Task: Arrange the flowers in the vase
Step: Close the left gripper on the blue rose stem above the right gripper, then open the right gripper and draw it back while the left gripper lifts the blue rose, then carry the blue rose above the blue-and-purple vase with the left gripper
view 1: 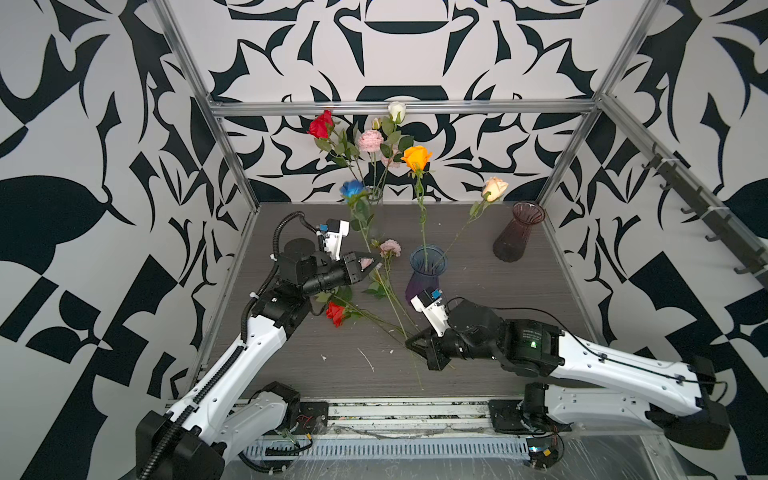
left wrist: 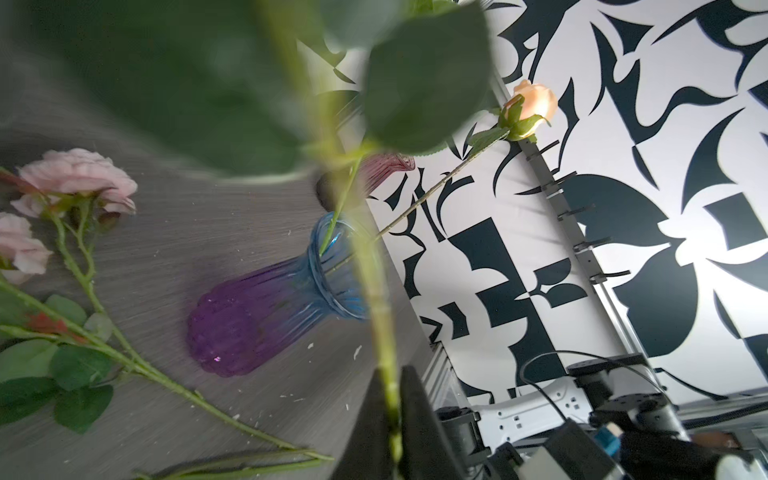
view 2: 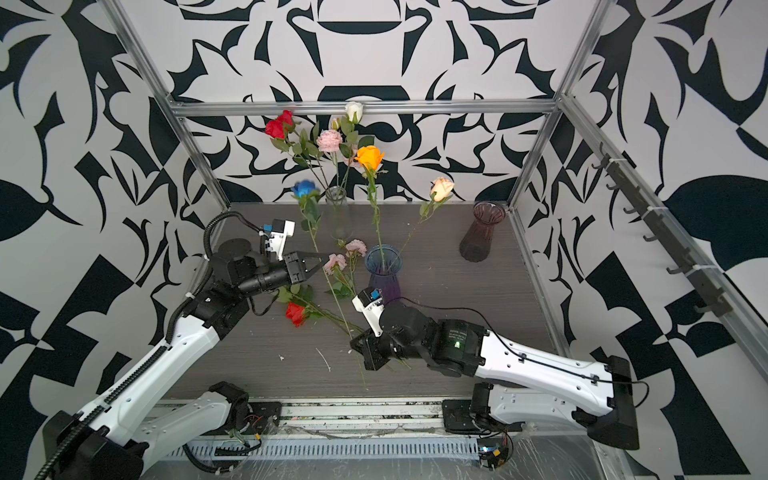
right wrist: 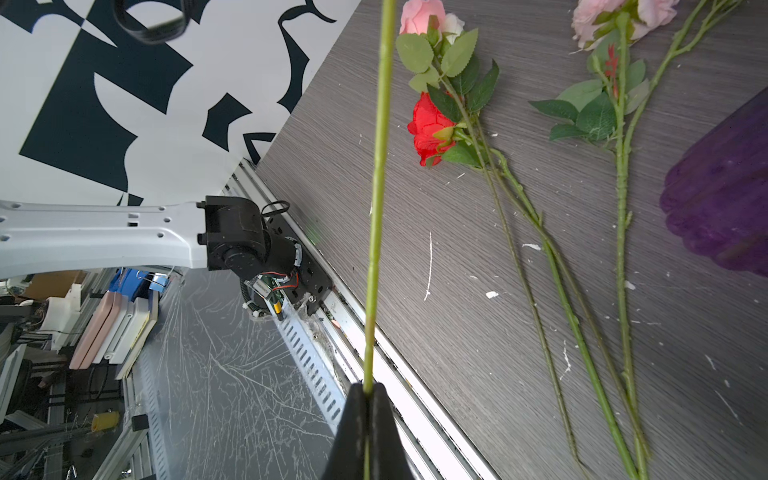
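A blue rose point(view 1: 353, 189) stands tilted on a long green stem point(view 1: 388, 297). My left gripper point(view 1: 377, 264) point(left wrist: 392, 370) is shut on the upper stem, below the leaves. My right gripper point(view 1: 410, 342) point(right wrist: 368, 387) is shut on the same stem lower down, well above the table. The blue-and-purple vase point(view 1: 428, 270) point(left wrist: 266, 307) between the grippers holds an orange rose point(view 1: 416, 157) and a peach rose point(view 1: 494, 189). A red rose point(view 1: 336, 313) point(right wrist: 430, 126) and pink blooms point(view 1: 390, 247) lie on the table.
A clear vase point(view 1: 375, 208) at the back holds a red rose point(view 1: 322, 124), a white rose point(view 1: 397, 110) and a ruffled pink bloom point(view 1: 370, 140). An empty dark red vase point(view 1: 519, 232) stands at the back right. Metal frame posts edge the table.
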Robot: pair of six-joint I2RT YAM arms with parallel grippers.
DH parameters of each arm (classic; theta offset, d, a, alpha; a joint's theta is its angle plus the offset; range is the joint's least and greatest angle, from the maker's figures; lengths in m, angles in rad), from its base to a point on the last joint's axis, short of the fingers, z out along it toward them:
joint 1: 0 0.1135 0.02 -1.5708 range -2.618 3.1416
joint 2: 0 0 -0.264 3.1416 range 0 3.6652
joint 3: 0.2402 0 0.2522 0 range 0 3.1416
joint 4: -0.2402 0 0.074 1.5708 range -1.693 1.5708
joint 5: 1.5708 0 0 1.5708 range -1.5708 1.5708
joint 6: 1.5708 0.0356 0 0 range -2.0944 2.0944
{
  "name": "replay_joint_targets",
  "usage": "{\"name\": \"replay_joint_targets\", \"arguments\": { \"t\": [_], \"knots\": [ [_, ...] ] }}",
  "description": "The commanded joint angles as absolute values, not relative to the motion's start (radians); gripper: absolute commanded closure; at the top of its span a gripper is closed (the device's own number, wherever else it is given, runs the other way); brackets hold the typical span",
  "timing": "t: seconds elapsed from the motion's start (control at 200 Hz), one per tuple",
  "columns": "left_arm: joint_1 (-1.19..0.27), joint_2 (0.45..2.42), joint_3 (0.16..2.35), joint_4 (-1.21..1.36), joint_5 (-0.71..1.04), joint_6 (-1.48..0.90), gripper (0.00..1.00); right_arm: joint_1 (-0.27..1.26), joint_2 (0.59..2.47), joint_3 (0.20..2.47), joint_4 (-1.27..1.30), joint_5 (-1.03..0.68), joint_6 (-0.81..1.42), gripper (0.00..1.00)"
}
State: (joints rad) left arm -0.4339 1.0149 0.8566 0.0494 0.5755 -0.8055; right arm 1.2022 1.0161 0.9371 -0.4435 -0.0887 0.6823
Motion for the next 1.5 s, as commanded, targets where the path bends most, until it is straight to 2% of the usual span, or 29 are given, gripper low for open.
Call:
{"name": "replay_joint_targets", "arguments": {
  "t": [0.0, 0.045, 0.155, 0.23, 0.275, 0.345, 0.495, 0.575, 0.78, 0.975, 1.26, 1.37, 1.49],
  "knots": [
    [-0.43, 1.023, 0.897, 0.076, 0.585, -0.804, 1.0, 1.209, 1.008, 0.935, -0.408, -0.082, 0.686, 1.0],
    [-0.428, 1.026, 0.9, 0.078, 0.588, -0.804, 1.0, 1.209, 1.005, 0.934, -0.411, -0.072, 0.686, 0.99],
    [-0.428, 1.033, 0.911, 0.09, 0.602, -0.802, 1.0, 1.209, 0.968, 0.931, -0.445, -0.002, 0.688, 0.72],
    [-0.428, 1.037, 0.921, 0.095, 0.613, -0.801, 1.0, 1.209, 0.91, 0.937, -0.502, 0.089, 0.68, 0.63],
    [-0.428, 1.041, 0.93, 0.099, 0.618, -0.799, 0.99, 1.209, 0.867, 0.934, -0.541, 0.148, 0.678, 0.62],
    [-0.428, 1.051, 0.957, 0.1, 0.623, -0.793, 0.99, 1.207, 0.78, 0.926, -0.638, 0.32, 0.682, 0.55],
    [-0.429, 1.105, 1.079, 0.095, 0.627, -0.74, 0.97, 1.207, 0.599, 0.863, -0.917, 0.653, 0.801, 0.58],
    [-0.43, 1.159, 1.18, 0.093, 0.63, -0.707, 0.96, 1.207, 0.507, 0.812, -1.035, 0.737, 0.898, 0.59],
    [-0.458, 1.342, 1.466, 0.087, 0.567, -0.562, 0.88, 1.207, 0.306, 0.635, -0.977, 0.687, 0.906, 0.61],
    [-0.514, 1.511, 1.695, 0.101, 0.512, -0.414, 0.87, 1.207, 0.352, 0.532, -0.859, 0.645, 0.85, 0.59],
    [-0.72, 1.598, 1.715, 0.205, 0.349, 0.014, 0.87, 1.207, 0.561, 0.538, -0.729, 0.563, 0.726, 0.58],
    [-0.739, 1.62, 1.732, 0.201, 0.329, 0.028, 0.88, 1.207, 0.586, 0.552, -0.735, 0.56, 0.716, 0.58],
    [-0.739, 1.626, 1.757, 0.201, 0.313, 0.024, 0.9, 1.207, 0.532, 0.539, -0.737, 0.564, 0.715, 0.58]
  ]
}}
